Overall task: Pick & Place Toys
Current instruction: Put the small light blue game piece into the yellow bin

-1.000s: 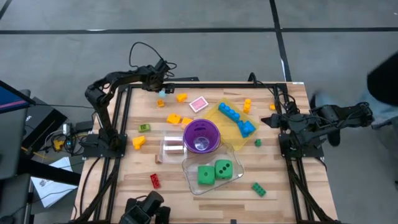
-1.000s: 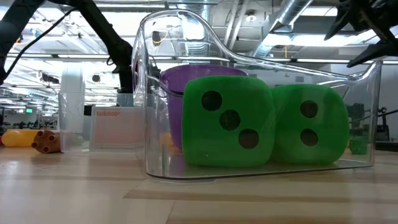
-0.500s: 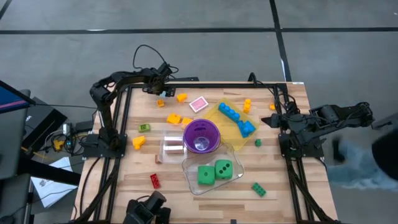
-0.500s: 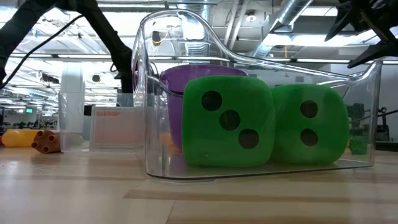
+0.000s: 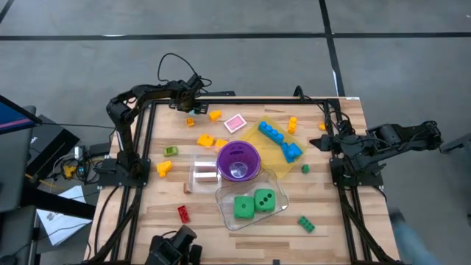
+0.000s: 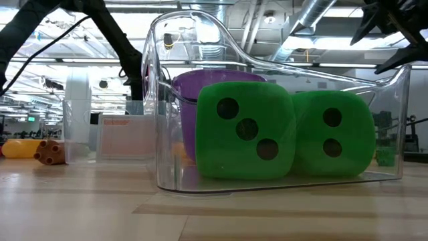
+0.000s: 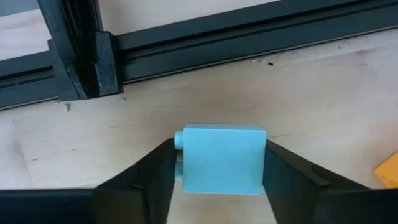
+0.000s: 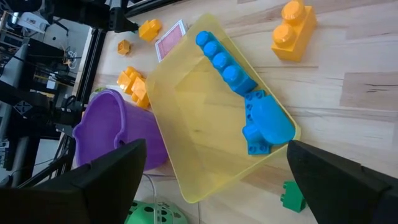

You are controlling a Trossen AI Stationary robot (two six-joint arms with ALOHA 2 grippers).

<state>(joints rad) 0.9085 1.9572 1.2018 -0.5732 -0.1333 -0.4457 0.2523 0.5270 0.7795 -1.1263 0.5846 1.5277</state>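
The left gripper (image 7: 217, 171) is at the table's (image 5: 331, 235) far left corner, beside the black frame rail (image 7: 249, 37), with its two fingers (image 7: 149, 177) closed against the sides of a light blue brick (image 7: 221, 158); the brick sits between them, just above or on the wood, and which one cannot be told. The right gripper (image 8: 211, 186) hangs at the table's right edge with its fingers spread wide and nothing between them. Landmark for the rest: the purple cup (image 5: 238, 160), near the table's centre. Touching the cup on its right is the yellow tray (image 5: 268, 147), which holds a blue studded bar (image 8: 225, 62) and a blue piece (image 8: 264, 127). On the cup's near side stands a clear tub (image 5: 250, 213) containing two green dice (image 6: 244, 130), side by side. To the cup's left is a second clear tub (image 5: 204, 171). Beyond the cup lie a pink piece (image 5: 235, 123) and several orange bricks (image 5: 204, 139). Beyond the tray stands an orange stacked brick (image 8: 293, 22). Left of the cup lie a green brick (image 5: 171, 151) and a yellow brick (image 5: 163, 168). Near and left of the cup lies a red brick (image 5: 182, 213). Near and right of it lies a green brick (image 5: 306, 223).
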